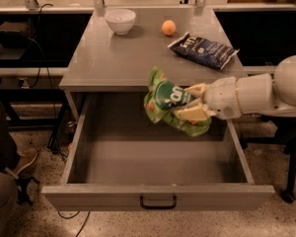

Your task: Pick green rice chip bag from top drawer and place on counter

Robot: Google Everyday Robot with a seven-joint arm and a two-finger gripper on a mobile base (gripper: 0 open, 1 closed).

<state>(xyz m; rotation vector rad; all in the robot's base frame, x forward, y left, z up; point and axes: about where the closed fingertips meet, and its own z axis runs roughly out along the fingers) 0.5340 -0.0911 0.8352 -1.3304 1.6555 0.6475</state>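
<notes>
The green rice chip bag (pixel 167 102) is held in the air, over the back of the open top drawer (pixel 158 196) and level with the counter's front edge. My gripper (pixel 191 102) comes in from the right on a white arm and is shut on the bag's right side. The drawer is pulled fully out, its inside bare, with a black handle at the centre of its front panel. The counter (pixel 113 58) lies just behind the bag.
On the counter stand a white bowl (pixel 120 20) at the back left, an orange (pixel 168 27) at the back middle and a dark blue chip bag (pixel 203 50) at the right. A person's leg and shoe (pixel 10 167) are at the left, on the floor.
</notes>
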